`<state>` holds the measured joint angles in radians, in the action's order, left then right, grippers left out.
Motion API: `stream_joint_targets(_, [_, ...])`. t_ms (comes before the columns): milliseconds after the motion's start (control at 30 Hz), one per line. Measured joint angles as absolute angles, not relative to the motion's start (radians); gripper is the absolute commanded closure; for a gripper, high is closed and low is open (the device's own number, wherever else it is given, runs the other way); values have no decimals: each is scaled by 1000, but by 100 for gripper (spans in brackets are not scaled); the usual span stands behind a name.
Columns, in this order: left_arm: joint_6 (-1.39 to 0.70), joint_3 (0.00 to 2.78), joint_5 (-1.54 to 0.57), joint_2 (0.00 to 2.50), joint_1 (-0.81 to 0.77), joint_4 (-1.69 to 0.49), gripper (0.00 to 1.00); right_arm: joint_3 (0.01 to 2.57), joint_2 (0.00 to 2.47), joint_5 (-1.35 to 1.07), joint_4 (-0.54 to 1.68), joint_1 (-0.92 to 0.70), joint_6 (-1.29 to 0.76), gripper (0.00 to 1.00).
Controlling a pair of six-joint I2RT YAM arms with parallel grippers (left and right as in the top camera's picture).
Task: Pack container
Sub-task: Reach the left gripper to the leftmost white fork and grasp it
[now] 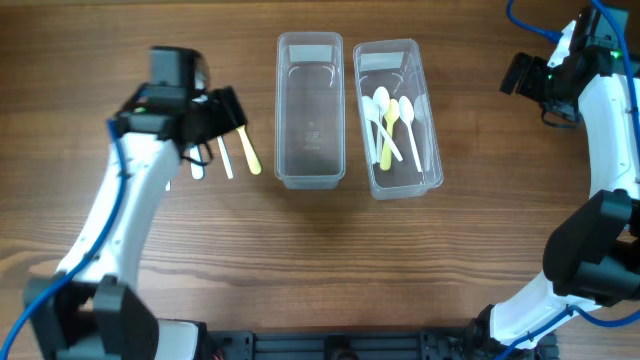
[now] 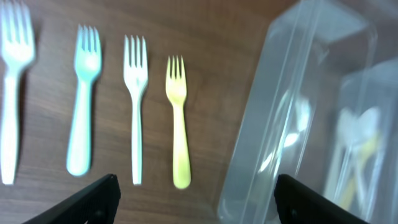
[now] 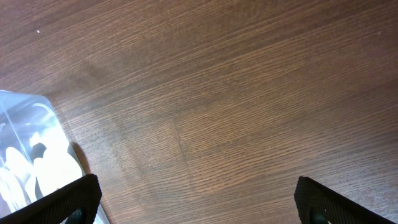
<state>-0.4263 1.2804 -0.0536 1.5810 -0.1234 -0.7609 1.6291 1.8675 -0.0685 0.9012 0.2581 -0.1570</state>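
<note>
A brown wood-grain tabletop (image 1: pixel 300 260) fills every view, and a dark rail (image 1: pixel 340 345) runs along its near edge.

The white left arm (image 1: pixel 130 210) reaches from the near left. Its left jaws hang spread wide above the forks, gripping none of them. The white right arm (image 1: pixel 610 120) curves up the right side. Its right jaws are also spread, over bare wood at the far right, well apart from the rest.

Two clear containers stand side by side at the far middle, long sides almost touching. The left container (image 1: pixel 310 178) holds nothing. The right container (image 1: pixel 385 50) holds the spoons (image 1: pixel 392 125), several white and at least one yellow, lying loosely lengthwise. A pale patch sits at the far end of each box, and a small mark (image 1: pixel 312 128) on the left one's floor is too small to read.

Four forks lie in a row on the tabletop just left of the left container, tines toward the far side and partly hidden from above by the arm. From the left they are a white fork (image 2: pixel 12 93), a pale blue fork (image 2: pixel 84 99), a second white fork (image 2: pixel 135 99) and a yellow fork (image 2: pixel 178 118), which is nearest the box.
</note>
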Motion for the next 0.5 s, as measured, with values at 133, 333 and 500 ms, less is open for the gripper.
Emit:
stream_joint_targets(133, [-459,1281,-33,1711,-154,-788,14,1629,1868,-71,901,258,-157,0])
stream_joint_targets(333, [-441,1304,-24,1777,11,-878,2,1629,1868,-71,901,258,-157,0])
stream_joint_targets(500, [-307,1326,-20,1777,283,-931,2,1629,1868,-71,901,258,-157,0])
